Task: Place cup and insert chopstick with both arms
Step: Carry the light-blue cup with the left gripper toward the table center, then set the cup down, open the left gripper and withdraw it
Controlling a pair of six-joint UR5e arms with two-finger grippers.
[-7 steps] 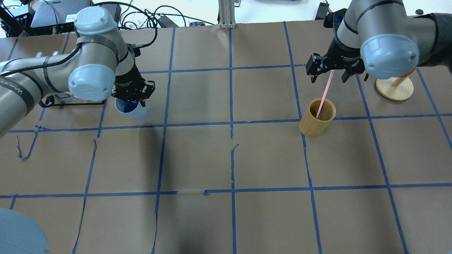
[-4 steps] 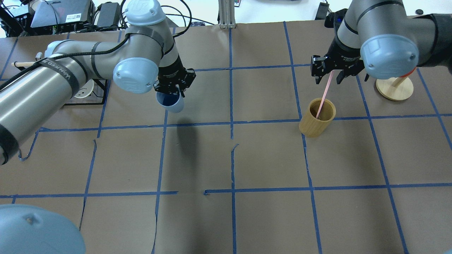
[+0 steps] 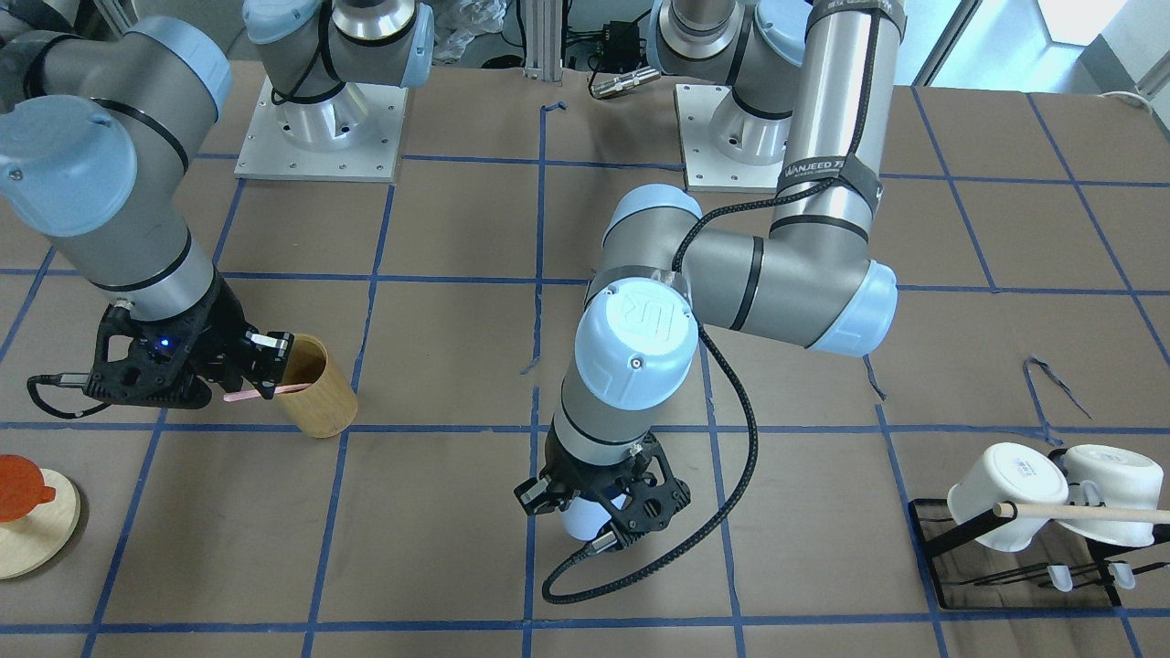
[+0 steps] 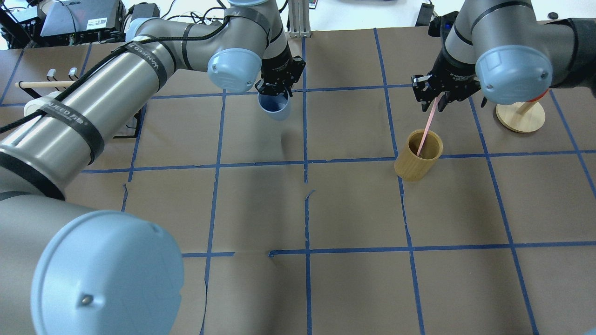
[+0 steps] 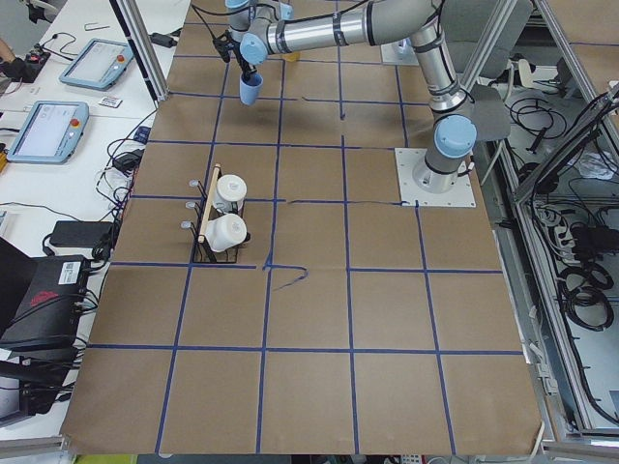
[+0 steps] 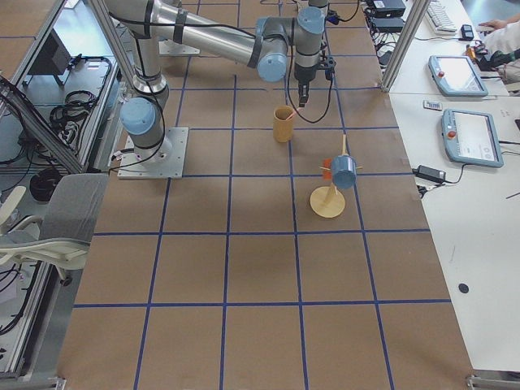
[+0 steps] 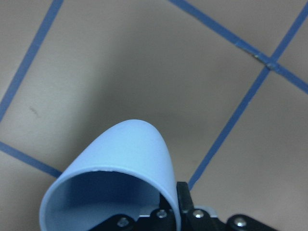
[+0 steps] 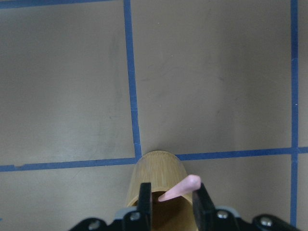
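As seen from overhead, starting at the left edge: black wire rack (image 3: 960,532) on the brown-papered worktop (image 4: 260,209), carrying two white cups (image 3: 1005,498) tipped on a wooden dowel (image 3: 1079,514), well apart from everything else. Next rightward, left gripper (image 4: 274,92) out near the worktop's middle line, pointing down, fingers (image 7: 182,204) closed on the rim of the blue cup (image 4: 276,109). Cup tilted, mouth upward with the inside open to the wrist camera, hanging clear of the worktop, shadow thrown just beside it on the paper. Further right, bamboo holder (image 4: 419,160) standing upright against a blue tape line (image 4: 354,160), well apart from the blue cup. Pink chopstick (image 4: 426,130) leaning inside, lower end down in the holder, upper end sticking out well above the rim. Right gripper (image 4: 434,104) over that upper end, fingers (image 8: 145,197) set either side of the stick, parted, with a gap showing in the wrist view; not pinched on it. At far right, wooden stand (image 4: 520,118) with round base, partly hidden behind the right arm, near the holder but not touching, orange cup (image 3: 18,489) hung on it.
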